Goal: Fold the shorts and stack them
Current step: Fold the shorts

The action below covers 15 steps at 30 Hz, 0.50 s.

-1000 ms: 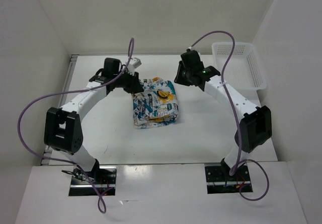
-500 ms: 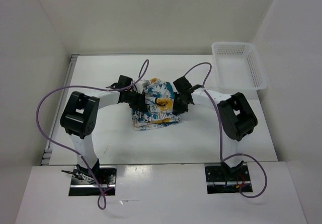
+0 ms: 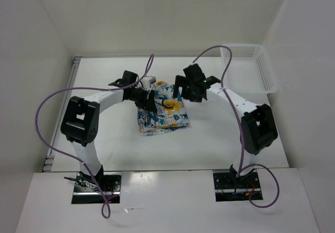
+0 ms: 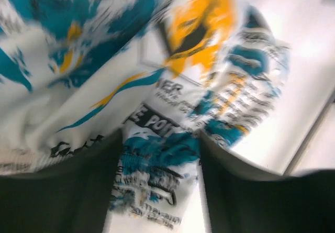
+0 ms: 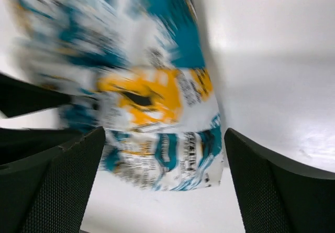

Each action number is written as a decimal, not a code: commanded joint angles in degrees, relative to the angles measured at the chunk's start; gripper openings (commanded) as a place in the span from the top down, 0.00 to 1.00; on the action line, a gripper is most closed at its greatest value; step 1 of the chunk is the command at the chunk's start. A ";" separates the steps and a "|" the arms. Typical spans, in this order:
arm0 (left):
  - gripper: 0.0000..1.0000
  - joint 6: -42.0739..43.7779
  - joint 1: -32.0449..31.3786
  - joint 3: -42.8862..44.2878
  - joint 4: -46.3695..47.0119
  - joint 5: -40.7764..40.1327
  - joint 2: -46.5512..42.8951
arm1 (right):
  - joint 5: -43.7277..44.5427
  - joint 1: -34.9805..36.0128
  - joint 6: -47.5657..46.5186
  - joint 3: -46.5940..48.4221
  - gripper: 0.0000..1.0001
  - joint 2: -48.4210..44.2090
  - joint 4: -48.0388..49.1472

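Teal-blotched shorts (image 3: 161,115), seemingly folded square

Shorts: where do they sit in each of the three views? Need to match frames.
Top external: the shorts lie on the table, near the middle of the picture.
Left wrist: the shorts fill most of the frame, blurred.
Right wrist: the shorts run from top left to centre, blurred.
Shared landmark: the yellow-orange blotch with a black mark, upper right in the left wrist view and centre-left in the right wrist view.
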 commanded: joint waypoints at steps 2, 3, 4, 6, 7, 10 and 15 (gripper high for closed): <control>0.23 1.04 1.00 6.49 -5.42 4.60 -8.22 | 6.96 -2.73 -1.57 7.79 0.00 -9.85 -4.74; 0.18 1.04 1.78 7.10 -5.42 5.38 -10.41 | 7.49 -4.30 -2.18 8.41 0.00 -10.99 -4.75; 0.12 1.04 2.31 7.63 -5.94 5.39 -11.47 | 8.10 -5.01 -2.70 8.41 0.00 -13.61 -4.75; 0.08 1.04 3.10 8.68 -7.51 3.90 -14.19 | 10.74 -7.03 -2.71 8.41 0.00 -16.08 -4.14; 0.07 1.04 3.11 9.30 -8.22 3.29 -14.91 | 11.97 -7.65 -3.32 7.80 0.00 -18.45 -4.13; 0.05 1.04 5.74 9.83 -8.84 0.65 -18.33 | 16.63 -10.80 -3.85 7.27 0.00 -21.01 -4.83; 0.04 1.04 12.75 4.31 -4.55 -0.06 -25.35 | 20.67 -15.21 -4.38 3.59 0.00 -26.89 -6.77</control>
